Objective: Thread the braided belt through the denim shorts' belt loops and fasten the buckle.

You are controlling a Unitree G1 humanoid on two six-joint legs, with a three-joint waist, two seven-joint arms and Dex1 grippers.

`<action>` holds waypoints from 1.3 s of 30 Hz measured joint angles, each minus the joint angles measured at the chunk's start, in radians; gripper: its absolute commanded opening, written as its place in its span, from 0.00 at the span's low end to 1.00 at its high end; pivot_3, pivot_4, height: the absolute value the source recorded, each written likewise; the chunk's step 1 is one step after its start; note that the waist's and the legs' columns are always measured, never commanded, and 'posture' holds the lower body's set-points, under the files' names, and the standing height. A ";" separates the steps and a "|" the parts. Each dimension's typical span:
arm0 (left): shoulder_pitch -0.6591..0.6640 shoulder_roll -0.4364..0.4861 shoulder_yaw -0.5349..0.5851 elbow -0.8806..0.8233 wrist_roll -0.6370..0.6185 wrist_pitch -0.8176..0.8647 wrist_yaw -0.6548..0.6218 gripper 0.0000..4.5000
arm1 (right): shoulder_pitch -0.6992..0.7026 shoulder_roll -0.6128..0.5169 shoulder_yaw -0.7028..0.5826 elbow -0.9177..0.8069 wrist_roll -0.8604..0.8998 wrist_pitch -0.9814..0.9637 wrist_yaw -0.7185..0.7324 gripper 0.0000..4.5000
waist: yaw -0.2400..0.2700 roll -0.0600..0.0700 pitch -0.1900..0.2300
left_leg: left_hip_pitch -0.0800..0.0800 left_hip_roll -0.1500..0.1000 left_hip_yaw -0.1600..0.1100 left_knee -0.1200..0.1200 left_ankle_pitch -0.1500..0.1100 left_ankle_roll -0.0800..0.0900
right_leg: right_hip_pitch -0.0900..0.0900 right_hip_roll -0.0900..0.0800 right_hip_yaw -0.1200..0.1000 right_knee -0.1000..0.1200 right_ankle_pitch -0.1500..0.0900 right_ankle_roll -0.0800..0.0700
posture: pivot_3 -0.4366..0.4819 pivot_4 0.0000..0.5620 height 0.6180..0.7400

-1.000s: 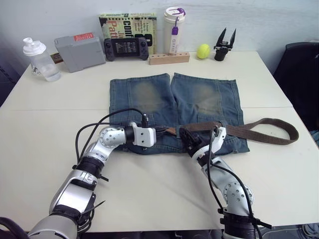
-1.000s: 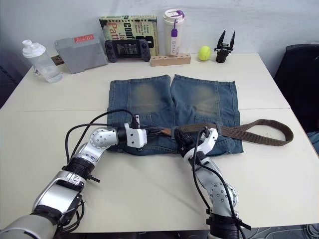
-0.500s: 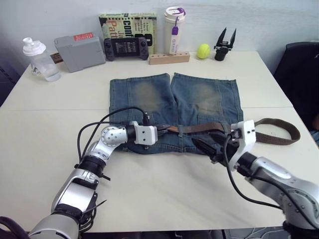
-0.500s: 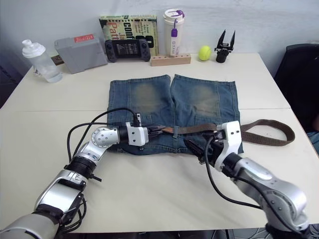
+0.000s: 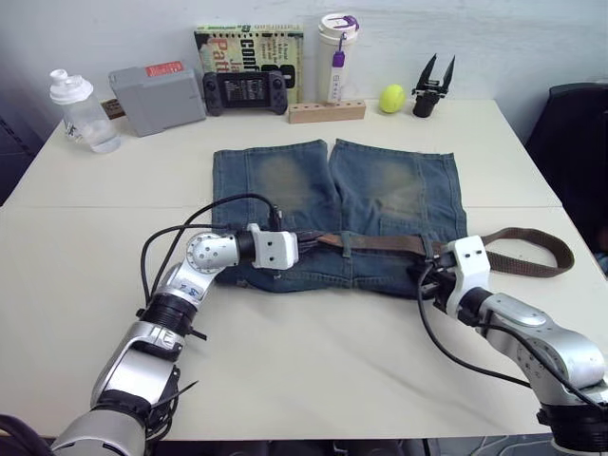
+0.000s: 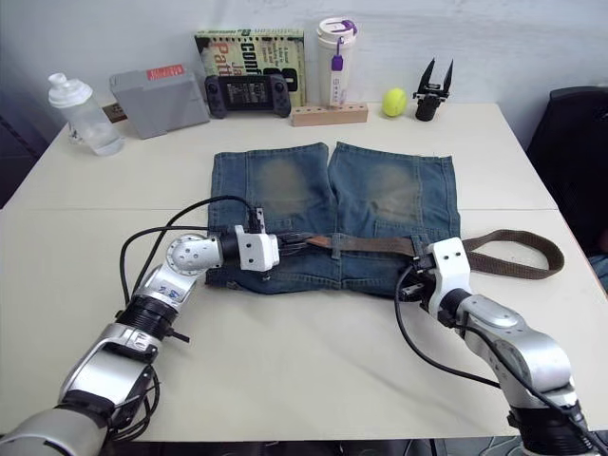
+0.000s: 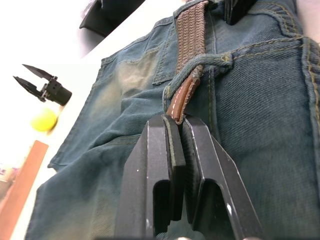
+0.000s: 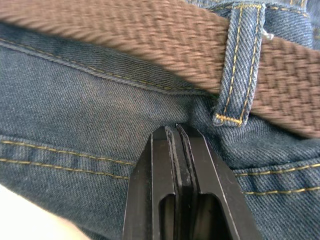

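Now your left gripper (image 7: pixel 178 120) pinches the braided belt (image 7: pixel 190 40) tip with closed fingers; your right gripper (image 8: pixel 176 131) has its fingers closed on the denim shorts (image 8: pixel 75 105) below a belt loop (image 8: pixel 239 65).

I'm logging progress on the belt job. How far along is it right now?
Partly done. The braided belt already runs under at least two belt loops along the denim shorts' waistband. In hand: the left pincer is shut on the belt's tan leather tip, and the right pincer is closed against the denim below a loop. Left: the belt's tail loops out on the table to the right, and nothing is fastened yet.
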 measured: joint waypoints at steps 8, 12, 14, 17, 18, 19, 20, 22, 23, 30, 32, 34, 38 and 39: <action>0.040 0.146 0.057 0.017 -0.032 0.003 -0.048 0.00 | -0.014 0.021 -0.003 0.021 -0.041 0.004 0.039 0.01 | -0.005 -0.004 -0.002 | 0.001 0.000 -0.001 0.000 0.000 0.000 | 0.001 -0.001 0.000 0.000 0.000 0.000 | 0.48 0.27 0.61; 0.041 0.162 0.057 0.025 -0.033 -0.002 -0.050 0.00 | -0.025 0.030 -0.005 0.026 -0.050 0.017 0.051 0.01 | -0.007 -0.005 -0.003 | 0.001 0.000 0.000 0.000 0.000 0.000 | 0.001 -0.001 0.000 0.000 0.000 0.000 | 0.48 0.27 0.61; 0.041 0.162 0.058 0.038 -0.032 0.004 -0.045 0.00 | -0.029 0.033 -0.005 0.026 -0.054 0.022 0.054 0.01 | -0.008 -0.005 -0.003 | 0.001 0.000 0.000 0.000 0.000 0.000 | 0.001 -0.001 0.000 0.000 0.000 0.000 | 0.48 0.27 0.61; 0.058 0.167 0.065 0.058 -0.032 0.024 -0.045 0.00 | -0.030 0.038 -0.009 0.023 -0.057 0.027 0.058 0.01 | -0.009 -0.005 -0.003 | 0.002 0.000 0.000 0.000 0.000 0.000 | 0.001 -0.001 0.001 0.000 0.000 0.000 | 0.48 0.27 0.61; 0.069 0.172 0.068 0.062 -0.032 0.032 -0.045 0.00 | -0.030 0.038 -0.012 0.019 -0.058 0.032 0.059 0.01 | -0.009 -0.005 -0.003 | 0.002 0.000 0.000 -0.001 0.000 0.000 | 0.001 -0.001 0.001 0.000 0.000 0.000 | 0.48 0.27 0.61; 0.075 0.177 0.072 0.068 -0.033 0.042 -0.046 0.00 | -0.029 0.038 -0.016 0.015 -0.058 0.039 0.059 0.01 | -0.007 -0.005 -0.003 | 0.001 0.000 0.000 -0.001 0.000 0.000 | 0.001 -0.001 0.000 0.000 0.000 0.000 | 0.48 0.27 0.61; 0.076 0.179 0.076 0.073 -0.035 0.054 -0.047 0.00 | -0.029 0.038 -0.020 0.013 -0.059 0.044 0.059 0.01 | -0.006 -0.005 -0.003 | 0.001 0.000 0.000 -0.001 0.000 0.000 | 0.001 -0.001 0.000 0.000 0.000 0.000 | 0.48 0.27 0.61; 0.075 0.180 0.083 0.085 -0.049 0.083 -0.052 0.00 | -0.027 0.038 -0.024 0.009 -0.060 0.050 0.060 0.01 | -0.005 -0.005 -0.003 | 0.001 0.000 0.000 -0.001 0.000 0.001 | 0.001 -0.001 0.000 0.000 0.000 0.000 | 0.48 0.27 0.61; 0.075 0.179 0.085 0.090 -0.059 0.094 -0.059 0.00 | -0.027 0.039 -0.025 0.007 -0.060 0.052 0.060 0.01 | -0.005 -0.005 -0.003 | 0.001 0.000 0.000 -0.001 -0.001 0.001 | 0.001 -0.001 0.000 0.000 0.000 0.000 | 0.48 0.27 0.61; 0.103 0.106 0.140 0.034 -0.263 0.344 -0.210 0.34 | -0.027 0.039 -0.037 -0.019 -0.064 0.084 0.071 0.00 | -0.005 -0.005 -0.003 | -0.001 0.000 0.000 -0.001 0.000 0.001 | 0.000 -0.001 0.000 0.000 0.000 0.000 | 0.48 0.27 0.61; 0.107 0.098 0.155 0.014 -0.303 0.406 -0.233 0.50 | -0.027 0.038 -0.042 -0.029 -0.063 0.095 0.076 0.07 | -0.005 -0.005 -0.003 | -0.002 0.000 -0.001 -0.001 0.000 0.001 | -0.001 -0.001 0.000 0.000 0.000 0.000 | 0.48 0.27 0.61; 0.107 0.098 0.169 -0.006 -0.343 0.470 -0.256 0.71 | -0.028 0.031 -0.046 -0.037 -0.055 0.109 0.089 0.24 | -0.005 -0.005 -0.003 | -0.002 0.000 -0.001 0.000 0.000 0.000 | -0.001 -0.001 0.000 0.000 0.000 0.000 | 0.48 0.27 0.61; 0.096 0.112 0.207 -0.049 -0.417 0.587 -0.296 0.99 | -0.034 0.005 -0.059 -0.057 -0.030 0.134 0.126 0.55 | -0.007 -0.004 -0.002 | -0.002 0.000 -0.001 0.000 0.000 0.000 | -0.001 -0.001 0.000 0.000 0.000 0.000 | 0.48 0.27 0.61; 0.081 0.140 0.233 -0.066 -0.453 0.651 -0.320 1.00 | -0.045 -0.022 -0.071 -0.072 -0.017 0.138 0.152 0.66 | -0.007 -0.004 -0.002 | -0.001 0.000 -0.001 -0.001 0.000 0.000 | -0.001 -0.001 0.000 0.000 0.000 0.000 | 0.48 0.27 0.61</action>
